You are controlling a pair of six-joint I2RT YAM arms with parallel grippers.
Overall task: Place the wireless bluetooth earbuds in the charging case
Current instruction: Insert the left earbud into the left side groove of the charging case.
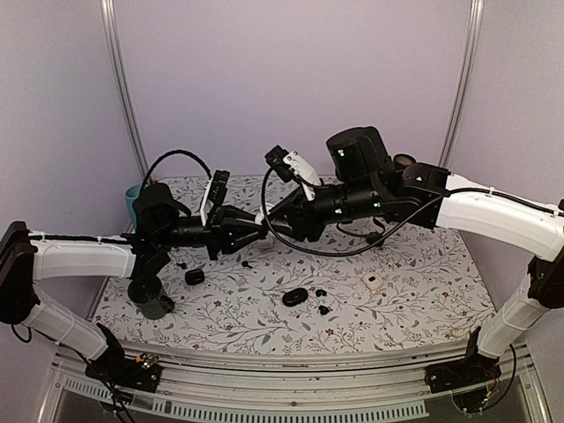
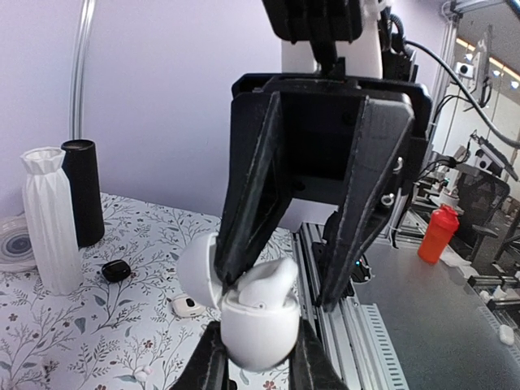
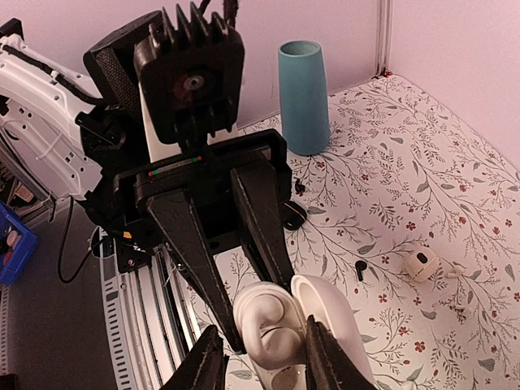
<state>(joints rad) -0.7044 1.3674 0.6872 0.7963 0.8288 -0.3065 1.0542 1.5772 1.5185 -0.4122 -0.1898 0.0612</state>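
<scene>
Pinching with left gripper [image 2: 258, 366] an open white pebble-shaped plastic charging case [image 2: 260, 329] mid-air, straddling it with right gripper [image 3: 264, 366] jaws half-spread and seemingly empty, leaving tiny black plastic earbuds [image 1: 322, 293] on floral table [image 1: 423, 308] near centre; probably seating step, next needing the white bud at the case's opening seated.

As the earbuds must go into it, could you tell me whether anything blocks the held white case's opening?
The lid is swung open and covers nothing. But the right gripper has its jaws astride the white case, one fingertip at its opening, where a white rounded piece sits.
</scene>
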